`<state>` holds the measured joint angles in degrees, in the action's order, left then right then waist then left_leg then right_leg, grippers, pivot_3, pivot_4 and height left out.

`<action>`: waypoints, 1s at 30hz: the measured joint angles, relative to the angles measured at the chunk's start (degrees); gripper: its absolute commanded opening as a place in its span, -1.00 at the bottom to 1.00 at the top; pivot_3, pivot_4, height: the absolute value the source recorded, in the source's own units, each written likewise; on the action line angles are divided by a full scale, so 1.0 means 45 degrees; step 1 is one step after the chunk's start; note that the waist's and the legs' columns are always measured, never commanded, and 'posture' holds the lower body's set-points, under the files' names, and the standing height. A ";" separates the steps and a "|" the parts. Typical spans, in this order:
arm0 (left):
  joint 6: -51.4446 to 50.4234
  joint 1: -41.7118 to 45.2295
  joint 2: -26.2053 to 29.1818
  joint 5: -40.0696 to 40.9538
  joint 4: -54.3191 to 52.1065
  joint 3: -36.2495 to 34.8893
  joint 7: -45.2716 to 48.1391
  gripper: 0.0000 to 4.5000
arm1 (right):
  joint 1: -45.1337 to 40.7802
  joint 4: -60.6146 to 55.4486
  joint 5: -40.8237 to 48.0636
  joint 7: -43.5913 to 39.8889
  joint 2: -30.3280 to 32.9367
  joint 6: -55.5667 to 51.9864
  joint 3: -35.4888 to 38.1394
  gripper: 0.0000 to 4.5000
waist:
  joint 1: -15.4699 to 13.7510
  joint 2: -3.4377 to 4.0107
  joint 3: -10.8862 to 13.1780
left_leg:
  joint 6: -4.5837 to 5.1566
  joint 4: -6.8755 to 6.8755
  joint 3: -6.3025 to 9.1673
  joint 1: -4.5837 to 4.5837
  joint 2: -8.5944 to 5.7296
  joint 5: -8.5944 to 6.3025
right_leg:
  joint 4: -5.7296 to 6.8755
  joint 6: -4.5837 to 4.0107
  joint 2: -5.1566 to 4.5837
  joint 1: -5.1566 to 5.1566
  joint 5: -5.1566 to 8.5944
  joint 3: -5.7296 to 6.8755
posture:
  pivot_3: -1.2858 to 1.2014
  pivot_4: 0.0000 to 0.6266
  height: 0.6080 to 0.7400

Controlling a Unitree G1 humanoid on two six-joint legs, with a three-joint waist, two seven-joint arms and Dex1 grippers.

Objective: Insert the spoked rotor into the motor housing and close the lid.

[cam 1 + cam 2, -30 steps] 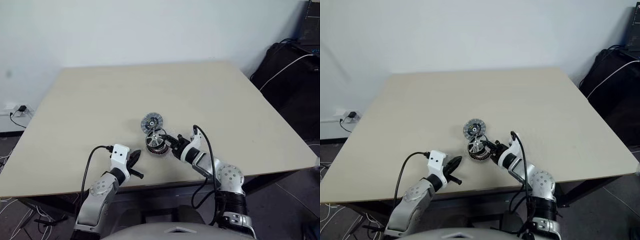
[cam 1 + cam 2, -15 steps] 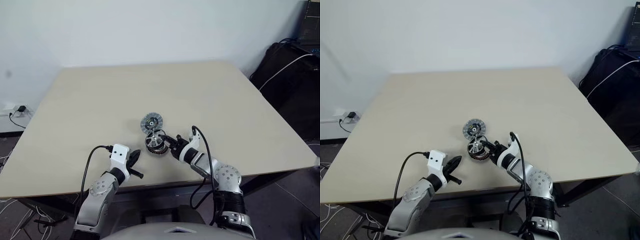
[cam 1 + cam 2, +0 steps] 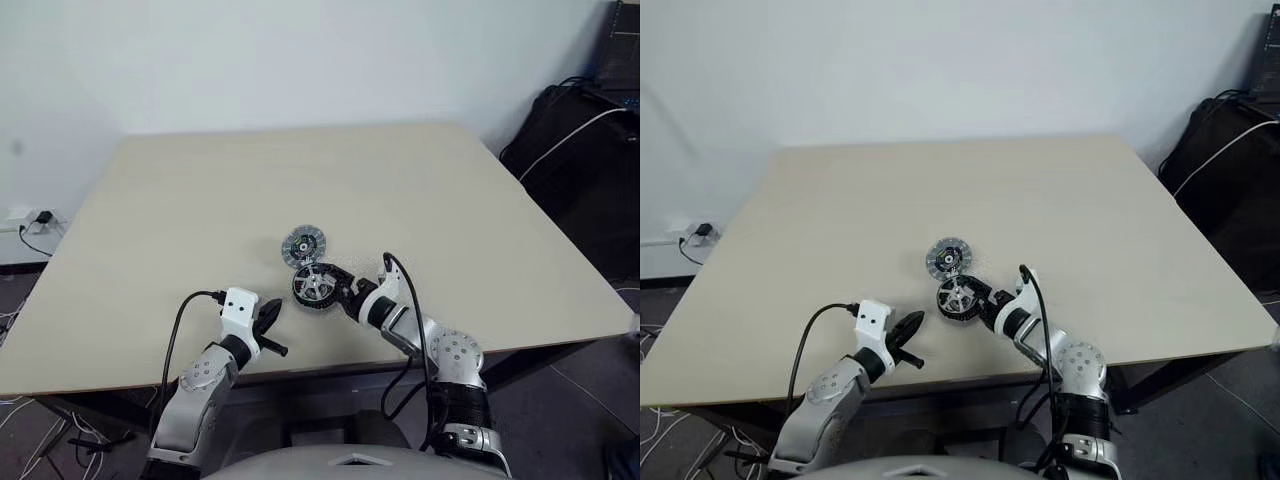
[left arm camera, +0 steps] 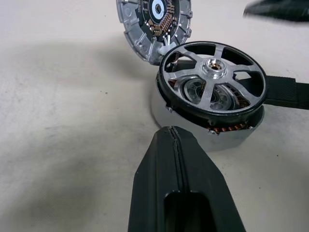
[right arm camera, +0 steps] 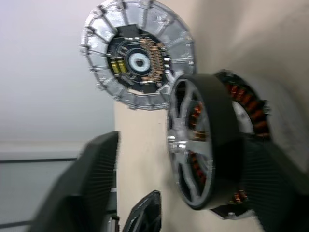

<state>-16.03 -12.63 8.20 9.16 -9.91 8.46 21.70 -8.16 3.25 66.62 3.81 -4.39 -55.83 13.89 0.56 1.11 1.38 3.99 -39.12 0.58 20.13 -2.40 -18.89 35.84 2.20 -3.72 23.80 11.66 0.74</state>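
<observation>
The spoked rotor point(image 4: 212, 79) sat tilted on the motor housing point(image 4: 227, 130), not fully seated; the right gripper point(image 5: 183, 193) stood spread wide around it, the left gripper point(image 4: 176, 193) pressed closed nearby. Withdrawing carelessly might have knocked the rotor askew against the lid point(image 4: 153, 21) touching it

1 rotor point(image 4: 212, 79), 1 housing point(image 4: 231, 133), 1 lid point(image 4: 153, 21)

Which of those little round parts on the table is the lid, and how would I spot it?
Look at the beige table, between its middle and its front edge. Two round parts lie side by side there; the lid is the farther one, propped at a tilt. It is a silvery ribbed disc with a dark centre, unlike the black spoked wheel atop copper windings.
</observation>
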 measured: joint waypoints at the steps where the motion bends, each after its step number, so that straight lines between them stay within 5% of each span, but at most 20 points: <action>1: 0.0000 -0.0001 0.0003 0.0001 0.0000 -0.0001 -0.0003 -1.00 | 0.0040 -0.0100 0.0002 0.0033 0.0004 0.0001 0.0000 0.99 | -0.0012 0.0000 0.0000 | 0.0001 -0.0001 0.0000 0.0000 -0.0001 0.0000 | 0.0000 0.0001 -0.0001 -0.0001 0.0000 0.0000 | 0.03 -1.00 1.00; 10: 0.0000 0.0019 0.0009 0.0005 0.0000 0.0010 -0.0003 -1.00 | 0.0479 -0.2130 -0.0330 0.0544 0.0675 -0.0003 -0.0027 0.99 | -0.0021 0.0000 0.0001 | 0.0006 -0.0001 -0.0002 0.0030 -0.0007 -0.0003 | -0.0004 0.0061 0.0001 0.0032 -0.0035 0.0002 | 0.03 -1.00 1.00; 14: -0.0005 0.0082 0.0012 0.0006 0.0000 0.0025 0.0028 -1.00 | 0.0468 -0.3454 -0.2534 0.0231 0.1914 0.0648 -0.1553 0.99 | 0.0000 0.0002 0.0002 | 0.0004 -0.0003 -0.0011 0.0033 -0.0005 -0.0002 | -0.0002 0.0056 0.0012 0.0042 -0.0032 0.0003 | 0.03 -1.00 1.00; 19: -0.0016 0.0181 0.0034 0.0008 0.0001 0.0033 0.0064 -1.00 | -0.0188 -0.3905 -0.8561 -0.0916 0.5060 0.2955 -0.6798 0.43 | 0.0012 -0.0026 -0.0003 | 0.0003 -0.0016 -0.0041 0.0022 -0.0011 0.0003 | -0.0003 0.0004 0.0025 0.0033 0.0000 0.0004 | 0.03 -1.00 1.00; 22: -0.0023 0.0199 0.0050 0.0008 0.0001 0.0045 0.0108 -1.00 | -0.0703 -0.3331 -1.0982 -0.1472 0.5373 0.4013 -0.8904 -0.01 | 0.0017 -0.0049 -0.0003 | -0.0047 -0.0014 -0.0036 0.0019 -0.0008 0.0031 | 0.0003 0.0001 0.0041 0.0031 -0.0002 -0.0004 | 0.03 -1.00 1.00; 28: -0.0024 0.0209 0.0058 0.0009 0.0001 0.0084 0.0138 -1.00 | -0.1248 -0.1653 -1.2992 -0.2525 0.4626 0.4915 -1.0236 -0.89 | -0.0072 -0.0089 -0.0002 | -0.0030 -0.0025 -0.0008 -0.0001 -0.0015 0.0022 | 0.0000 0.0003 0.0038 -0.0007 -0.0005 0.0000 | 0.03 -1.00 1.00; 30: -0.0024 0.0174 0.0056 0.0009 0.0001 0.0086 0.0136 -1.00 | -0.1444 -0.1186 -1.3360 -0.2749 0.4337 0.5128 -1.0194 -0.98 | -0.0067 -0.0092 -0.0003 | -0.0033 -0.0024 -0.0007 -0.0004 -0.0014 0.0023 | 0.0001 0.0005 0.0037 -0.0007 -0.0009 -0.0001 | 0.03 -1.00 1.00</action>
<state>-16.14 -11.85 8.45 9.20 -9.90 8.84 22.32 -14.66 -2.09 6.50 -8.55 15.13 -32.76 -31.98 0.25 0.69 1.37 3.84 -39.23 0.55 20.11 -2.46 -18.78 35.84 2.22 -3.56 23.77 11.62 0.73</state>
